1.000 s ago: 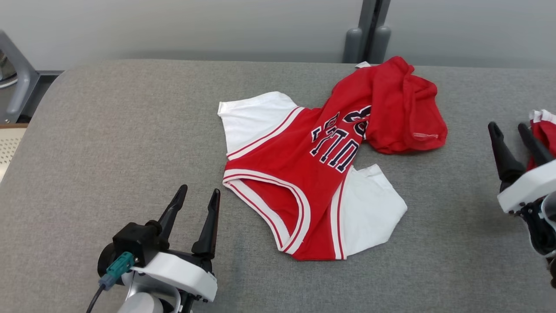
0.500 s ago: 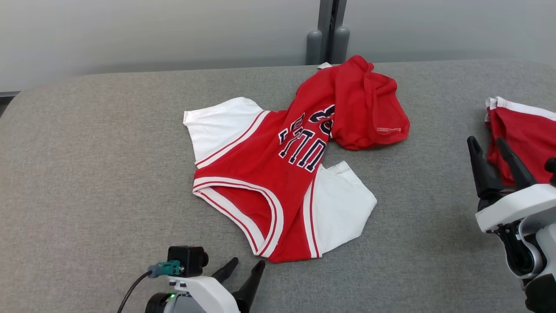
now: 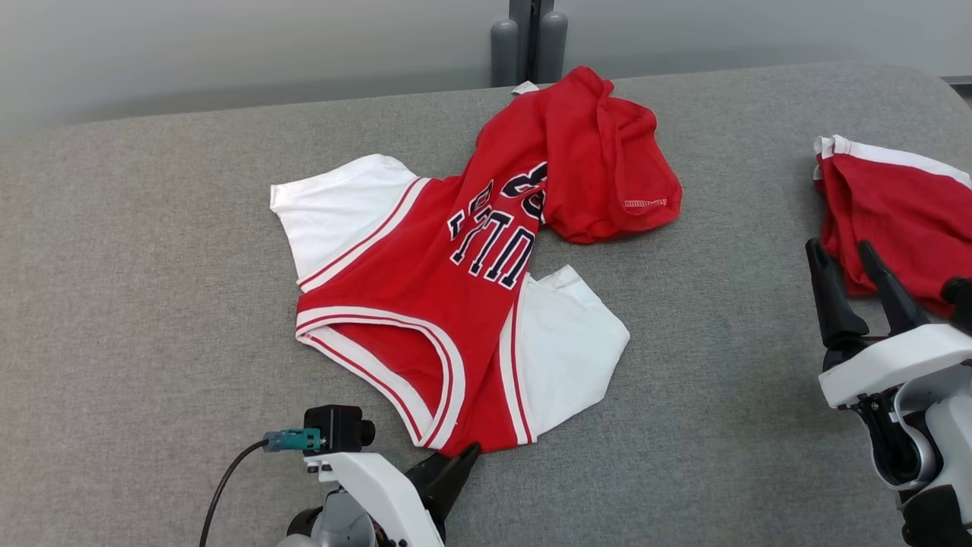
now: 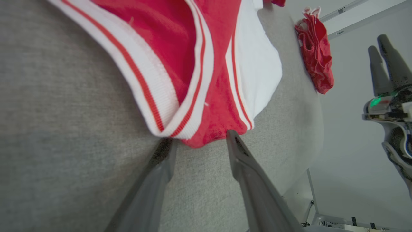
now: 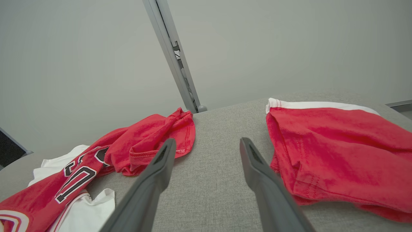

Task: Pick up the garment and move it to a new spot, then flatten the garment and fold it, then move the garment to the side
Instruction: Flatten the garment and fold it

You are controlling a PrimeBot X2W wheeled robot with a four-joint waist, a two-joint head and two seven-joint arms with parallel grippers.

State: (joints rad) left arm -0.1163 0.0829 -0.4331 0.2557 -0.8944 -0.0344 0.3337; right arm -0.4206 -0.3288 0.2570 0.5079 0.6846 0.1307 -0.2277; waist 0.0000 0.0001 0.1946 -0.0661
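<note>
Fingers (image 4: 154,180) of your left gripper (image 4: 199,139) stand apart astride the near red hem of the jersey (image 3: 425,304), nothing clamped; jersey lies rumpled on the middle of the table (image 3: 152,304); your right gripper (image 3: 840,247) gapes empty, just beside a second red garment (image 3: 904,220).

red garment (image 3: 395,281) (top bunched), grey surface (image 3: 152,304)

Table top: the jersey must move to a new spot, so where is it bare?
Bare: the wide stretch left of the jersey; the strip between it and the red garment. Crowded: the far right corner.
</note>
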